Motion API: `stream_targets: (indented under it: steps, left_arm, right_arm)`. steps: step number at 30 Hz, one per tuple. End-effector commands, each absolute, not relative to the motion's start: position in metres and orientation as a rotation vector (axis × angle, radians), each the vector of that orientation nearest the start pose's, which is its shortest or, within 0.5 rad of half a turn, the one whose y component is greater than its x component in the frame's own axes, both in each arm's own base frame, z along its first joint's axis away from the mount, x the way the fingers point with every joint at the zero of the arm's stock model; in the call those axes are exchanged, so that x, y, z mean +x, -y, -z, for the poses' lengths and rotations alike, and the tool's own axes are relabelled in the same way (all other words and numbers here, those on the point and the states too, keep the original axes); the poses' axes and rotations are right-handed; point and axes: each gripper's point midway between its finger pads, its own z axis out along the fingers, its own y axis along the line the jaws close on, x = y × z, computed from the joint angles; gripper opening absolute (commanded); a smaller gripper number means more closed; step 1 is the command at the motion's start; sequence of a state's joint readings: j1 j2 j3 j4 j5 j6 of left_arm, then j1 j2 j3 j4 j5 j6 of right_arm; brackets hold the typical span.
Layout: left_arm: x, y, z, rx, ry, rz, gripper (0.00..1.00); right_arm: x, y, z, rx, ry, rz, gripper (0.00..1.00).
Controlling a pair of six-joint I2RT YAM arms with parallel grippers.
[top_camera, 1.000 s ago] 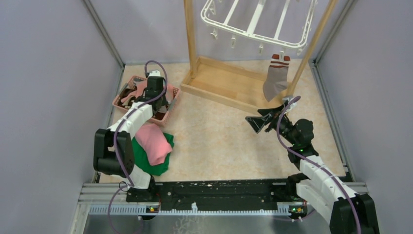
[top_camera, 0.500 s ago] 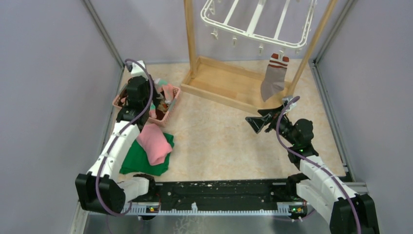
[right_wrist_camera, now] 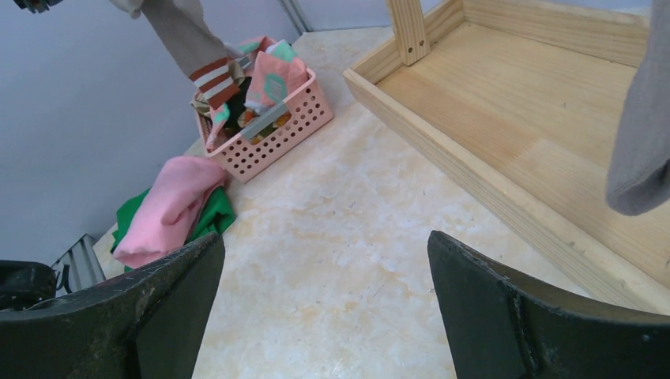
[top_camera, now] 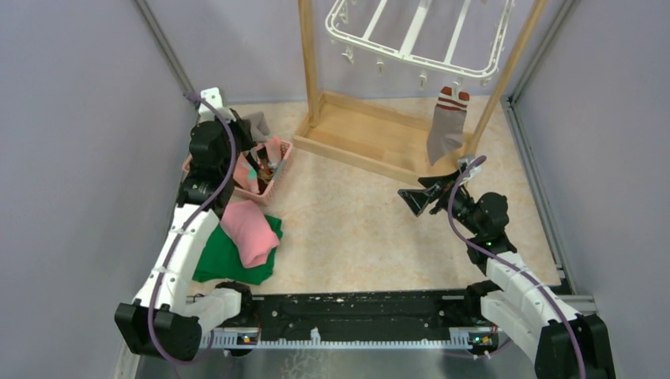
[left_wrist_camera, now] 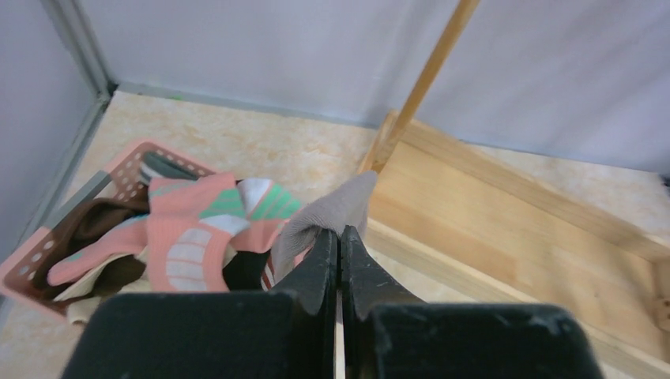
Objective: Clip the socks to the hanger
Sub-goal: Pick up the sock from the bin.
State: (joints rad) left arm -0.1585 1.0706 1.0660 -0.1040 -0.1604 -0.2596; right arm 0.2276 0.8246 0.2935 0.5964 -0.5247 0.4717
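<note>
Counting up, you have one sock point(top_camera: 447, 126) clipped to the hanger point(top_camera: 411, 55), far right. Your left gripper point(left_wrist_camera: 340, 234) pinches a second sock point(left_wrist_camera: 325, 212) above the far-left basket point(right_wrist_camera: 276, 134), which holds more. Your right gripper point(top_camera: 414, 199) gapes empty.

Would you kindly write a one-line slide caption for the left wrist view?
Left gripper shut on a grey sock by the pink basket, wooden stand beyond.

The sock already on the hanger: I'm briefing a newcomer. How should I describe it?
Find the wooden frame stand at the far side of the table; the white hanger hangs within it. From its near right rim dangles a grey-brown sock, red-white striped cuff uppermost: the only sock clipped up.
</note>
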Motion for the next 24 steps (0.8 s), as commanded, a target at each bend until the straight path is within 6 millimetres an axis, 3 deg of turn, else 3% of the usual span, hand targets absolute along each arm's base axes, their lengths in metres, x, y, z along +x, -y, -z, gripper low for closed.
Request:
stream_targets:
  steps: [1, 7, 12, 17, 21, 24]
  left_arm:
    - [0.368, 0.064, -0.409, -0.154, -1.49, 0.355, 0.0]
    - [0.343, 0.095, -0.443, -0.012, -1.425, 0.528, 0.0]
    - [0.301, 0.159, -0.446, 0.36, -1.354, 0.832, 0.0]
    - [0.251, 0.198, -0.427, 0.599, -1.27, 1.186, 0.0]
    - [0.228, 0.218, -0.403, 0.635, -1.218, 1.376, 0.0]
    - [0.215, 0.246, -0.384, 0.655, -1.223, 1.464, 0.0]
  right_arm:
    - [0.267, -0.173, -0.229, -0.285, -1.512, -0.944, 0.98]
    - [0.265, -0.174, -0.23, -0.299, -1.504, -0.953, 0.98]
    - [0.26, -0.178, -0.234, -0.324, -1.46, -0.984, 0.98]
    - [0.245, -0.198, -0.242, -0.453, -1.377, -1.006, 0.98]
    - [0.22, -0.222, -0.247, -0.638, -1.243, -0.971, 0.98]
    - [0.21, -0.238, -0.243, -0.75, -1.197, -0.887, 0.98]
